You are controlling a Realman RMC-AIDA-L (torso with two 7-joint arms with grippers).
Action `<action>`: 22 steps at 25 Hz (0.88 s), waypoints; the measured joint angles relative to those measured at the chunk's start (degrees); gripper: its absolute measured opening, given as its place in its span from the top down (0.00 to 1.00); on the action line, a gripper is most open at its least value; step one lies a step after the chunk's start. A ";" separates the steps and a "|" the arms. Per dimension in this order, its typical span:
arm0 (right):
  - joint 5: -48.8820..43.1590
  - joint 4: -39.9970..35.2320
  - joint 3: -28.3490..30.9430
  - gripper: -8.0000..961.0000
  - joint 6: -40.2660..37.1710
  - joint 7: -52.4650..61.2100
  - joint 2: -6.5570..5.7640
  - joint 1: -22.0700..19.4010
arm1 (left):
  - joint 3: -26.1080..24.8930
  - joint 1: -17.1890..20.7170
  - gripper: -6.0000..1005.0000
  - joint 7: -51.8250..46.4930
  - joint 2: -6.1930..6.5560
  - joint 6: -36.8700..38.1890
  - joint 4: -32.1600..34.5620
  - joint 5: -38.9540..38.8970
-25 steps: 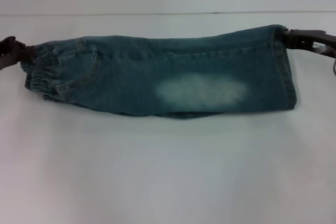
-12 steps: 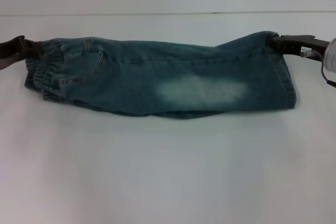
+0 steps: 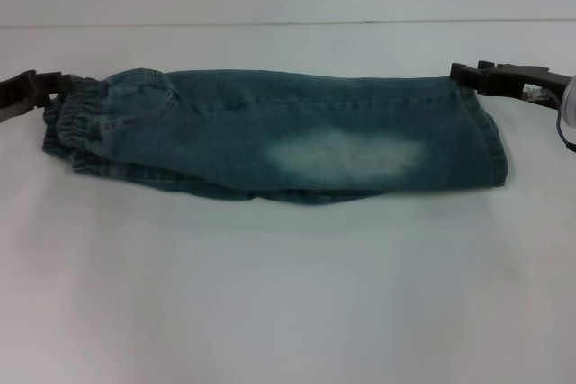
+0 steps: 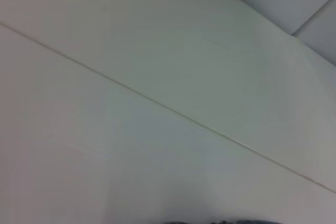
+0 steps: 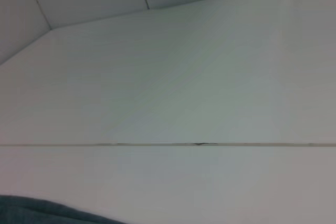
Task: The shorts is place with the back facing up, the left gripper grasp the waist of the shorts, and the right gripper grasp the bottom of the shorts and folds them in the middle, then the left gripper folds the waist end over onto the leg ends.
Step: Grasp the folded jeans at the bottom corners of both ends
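The blue denim shorts [image 3: 279, 137] lie folded in half lengthwise on the white table [image 3: 288, 294], with a pale faded patch on top. The elastic waist [image 3: 76, 123] is at the left and the leg hems [image 3: 490, 137] are at the right. My left gripper [image 3: 49, 89] is at the waist's far corner, opening to let go of the top layer, which bulges up slightly there. My right gripper [image 3: 461, 75] touches the far corner of the leg hems. A strip of the denim shorts [image 5: 42, 211] shows in the right wrist view.
A thin seam [image 3: 288, 22] runs across the table behind the shorts. The seam [image 4: 168, 111] also shows in the left wrist view, and the right wrist view shows the seam [image 5: 199, 144] too. Bare white tabletop lies in front of the shorts.
Both grippers have come down and the lifted top edge of the shorts has sunk flat onto the lower layer. The right corner no longer peaks upward.
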 joint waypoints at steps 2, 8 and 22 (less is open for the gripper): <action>0.01 -0.25 0.34 0.62 -0.53 0.04 -0.08 -0.22 | 0.00 0.35 0.61 0.13 0.00 -0.44 0.12 0.04; 3.49 -1.51 0.62 0.29 -5.85 0.06 -1.07 -2.08 | -0.08 2.48 0.46 1.28 1.10 2.30 2.29 -0.18; 5.53 -7.22 -0.40 0.06 -50.46 -1.09 -7.28 -7.77 | 0.03 6.27 0.07 15.24 0.76 28.05 11.34 -1.71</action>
